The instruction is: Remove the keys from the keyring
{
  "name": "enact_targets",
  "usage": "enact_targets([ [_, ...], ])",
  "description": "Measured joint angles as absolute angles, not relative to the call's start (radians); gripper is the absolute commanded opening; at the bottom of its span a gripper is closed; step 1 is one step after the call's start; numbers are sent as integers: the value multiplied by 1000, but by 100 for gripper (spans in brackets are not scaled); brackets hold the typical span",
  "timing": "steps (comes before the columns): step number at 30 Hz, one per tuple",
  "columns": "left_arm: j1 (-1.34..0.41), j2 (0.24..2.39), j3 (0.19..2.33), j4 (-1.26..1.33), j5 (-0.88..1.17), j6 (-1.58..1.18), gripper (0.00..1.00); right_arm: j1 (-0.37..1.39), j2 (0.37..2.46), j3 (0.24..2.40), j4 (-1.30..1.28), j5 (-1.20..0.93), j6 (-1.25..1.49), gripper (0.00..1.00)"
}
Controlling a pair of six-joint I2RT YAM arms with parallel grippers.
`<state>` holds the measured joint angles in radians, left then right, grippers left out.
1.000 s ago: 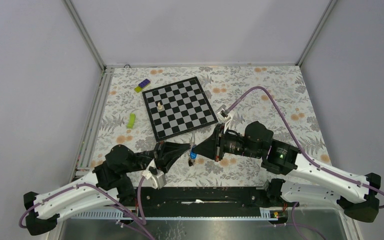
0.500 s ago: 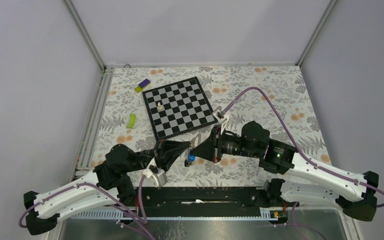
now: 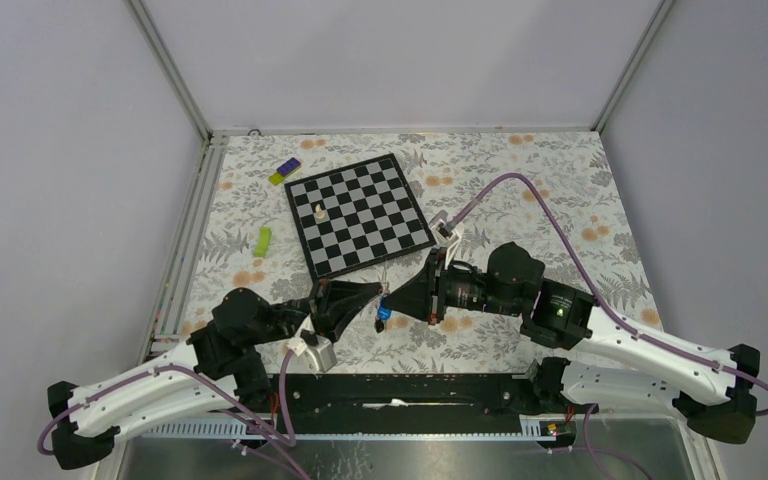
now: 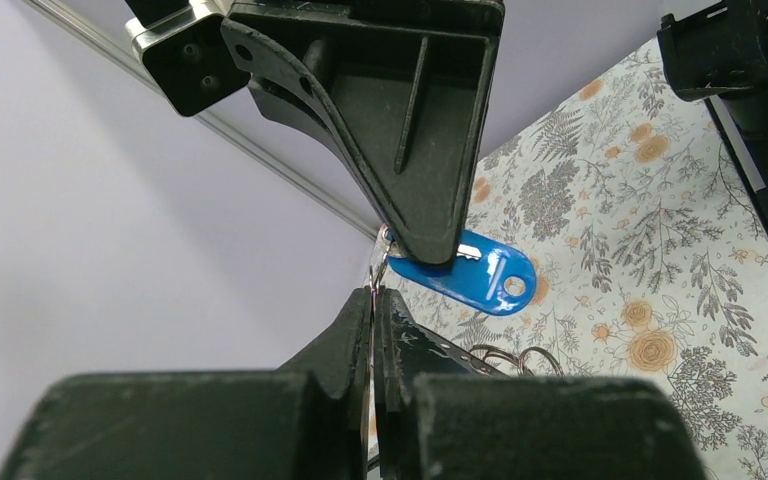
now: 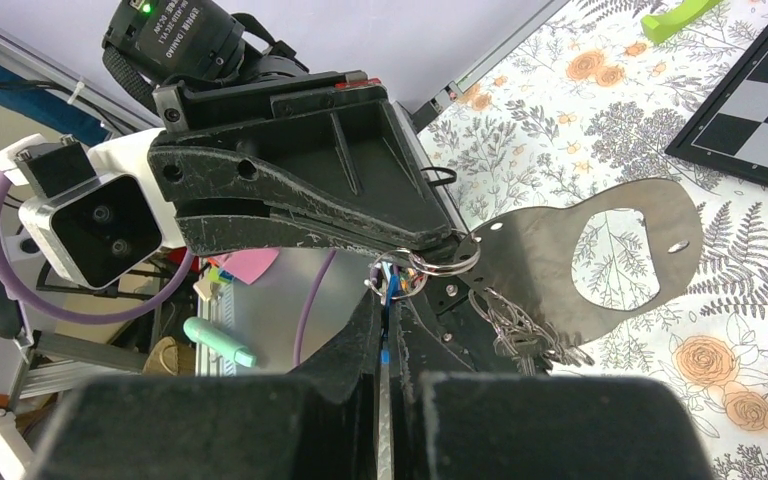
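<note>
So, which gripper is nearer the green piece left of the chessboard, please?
Left: the left gripper is below-right of the green piece; the right gripper sits farther right.

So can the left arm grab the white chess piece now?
Probably not yet: the left gripper is shut on the keyring. The white chess piece stands unblocked on the chessboard, so it would need to let go first.

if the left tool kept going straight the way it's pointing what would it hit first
The right tool, nearly at once: its black tip faces the left tool head-on, with only the thin metal keyring and blue plastic tag between them. Exact gap unclear.
</note>
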<state>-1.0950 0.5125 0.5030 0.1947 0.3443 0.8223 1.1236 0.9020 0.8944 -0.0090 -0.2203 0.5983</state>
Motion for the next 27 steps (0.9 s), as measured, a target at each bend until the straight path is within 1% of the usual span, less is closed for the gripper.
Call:
enact_targets([
  [16, -1098, 501, 503, 204, 350, 820, 0, 1124, 844, 869, -2, -125, 600, 0],
  [27, -1098, 499, 503, 206, 350, 820, 0, 1125, 846, 869, 8, -117, 609, 0],
])
